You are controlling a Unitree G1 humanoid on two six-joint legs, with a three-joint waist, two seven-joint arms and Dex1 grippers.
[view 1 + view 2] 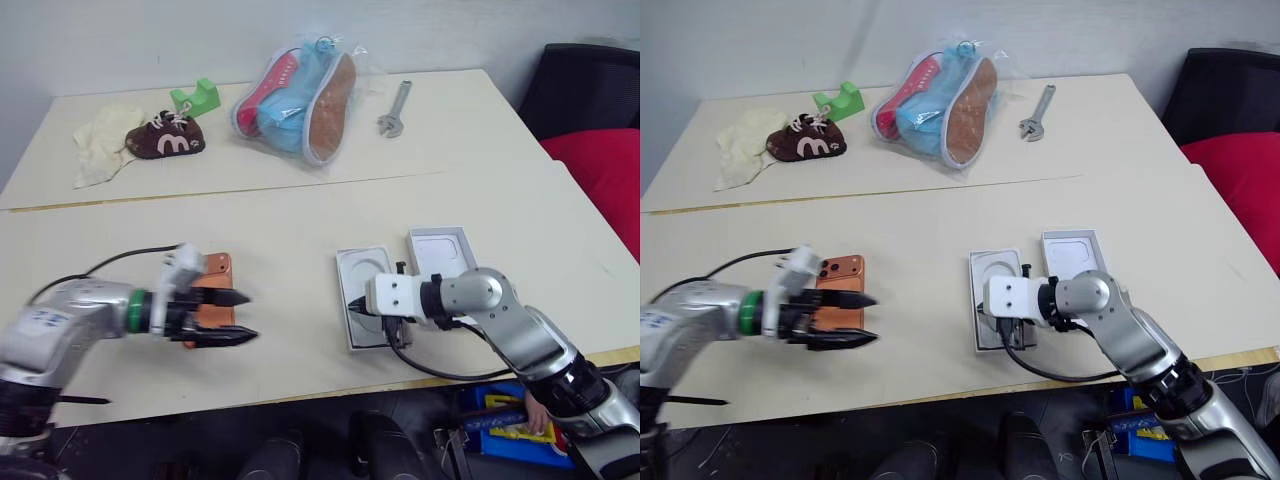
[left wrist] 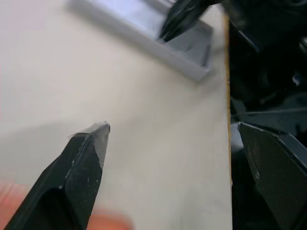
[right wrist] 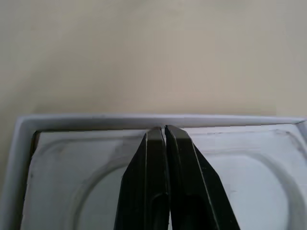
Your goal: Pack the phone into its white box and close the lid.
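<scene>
Left eye view: phone flat on table, camera cluster at far end, long axis running away from robot. Left gripper spread wide, empty, well above the table, fingertips reaching past phone's right edge. Likely stiff, slick, thin; best pinched across long edges.

Right eye view: white box and lid side by side, well right of phone, long axes also running away. Right gripper over box.

Left wrist view: fingers apart, nothing between.

Right wrist view: fingers pressed together, empty, over box insert.
</scene>
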